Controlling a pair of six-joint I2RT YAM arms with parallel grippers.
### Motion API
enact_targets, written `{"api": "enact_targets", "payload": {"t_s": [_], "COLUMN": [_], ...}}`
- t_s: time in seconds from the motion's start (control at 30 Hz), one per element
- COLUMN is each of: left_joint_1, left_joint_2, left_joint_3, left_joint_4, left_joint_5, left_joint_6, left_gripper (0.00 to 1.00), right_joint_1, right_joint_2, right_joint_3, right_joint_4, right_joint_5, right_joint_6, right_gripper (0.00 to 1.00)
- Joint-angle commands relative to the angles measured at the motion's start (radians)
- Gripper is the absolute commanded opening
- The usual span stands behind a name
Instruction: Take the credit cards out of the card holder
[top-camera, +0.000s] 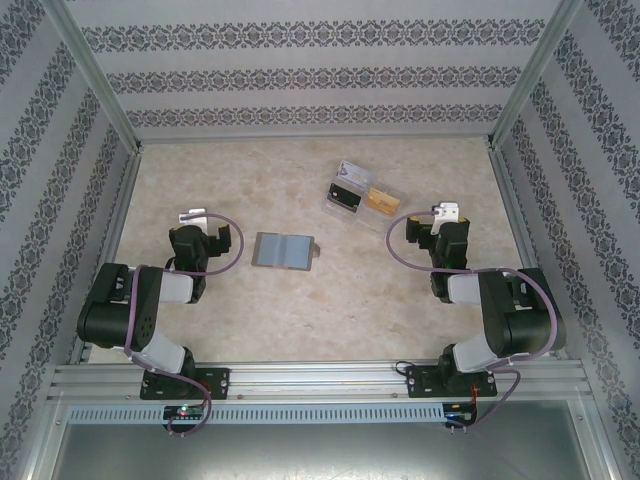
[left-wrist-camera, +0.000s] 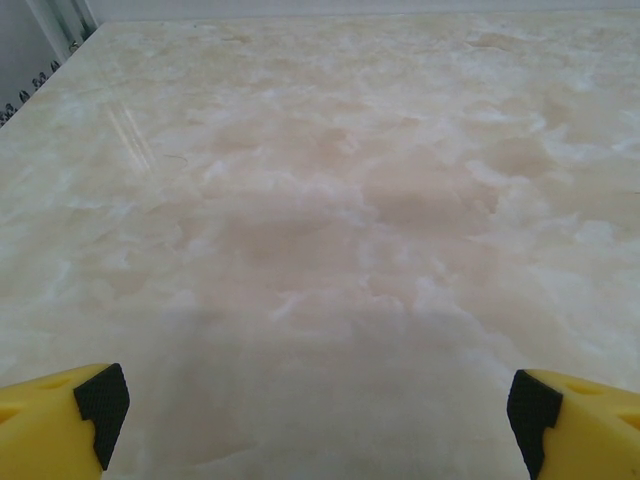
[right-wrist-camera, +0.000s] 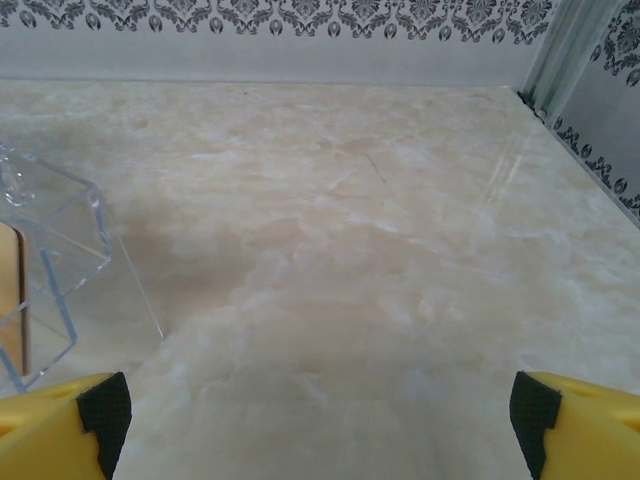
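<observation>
The card holder (top-camera: 284, 250) lies opened flat on the marble table, a grey bifold with a centre crease; I cannot tell whether anything is inside it. Credit cards sit in a clear plastic tray (top-camera: 392, 189) further back: a dark one (top-camera: 345, 195), a gold one (top-camera: 380, 199) and a pale one (top-camera: 352, 169). My left gripper (top-camera: 197, 220) hovers left of the card holder, open, with bare table between its yellow fingers (left-wrist-camera: 60, 420). My right gripper (top-camera: 444, 213) stands open just right of the tray, whose corner (right-wrist-camera: 50, 250) and gold card edge (right-wrist-camera: 10, 300) show at left.
Aluminium frame rails (top-camera: 130, 190) and patterned walls close in the table on three sides. The tray stands within a hand's width of the right gripper. Purple cables (top-camera: 400, 245) loop beside each wrist.
</observation>
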Motion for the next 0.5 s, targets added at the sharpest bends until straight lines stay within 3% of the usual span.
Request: {"api": "enact_targets", "payload": {"t_s": [0.0,0.4,0.47], "left_joint_1": [0.011,0.012,0.011], "left_joint_2": [0.003,0.006,0.005], "left_joint_3": [0.012,0.017,0.016], "left_joint_4": [0.037,0.026,0.029], "left_joint_5": [0.004,0.009,0.009], "left_joint_6": [0.011,0.011,0.011], "left_gripper": [0.99,0.99,0.99], "right_joint_1": [-0.005,-0.006,-0.008], "right_joint_2": [0.007,0.003,-0.009], "right_joint_3": [0.021,0.016,-0.026], "right_joint_4": [0.005,0.01,0.07], "right_joint_5": [-0.009,-0.011,-0.129], "right_joint_6": [0.022,0.022,-0.017], "right_gripper": [0.98,0.98,0.98]}}
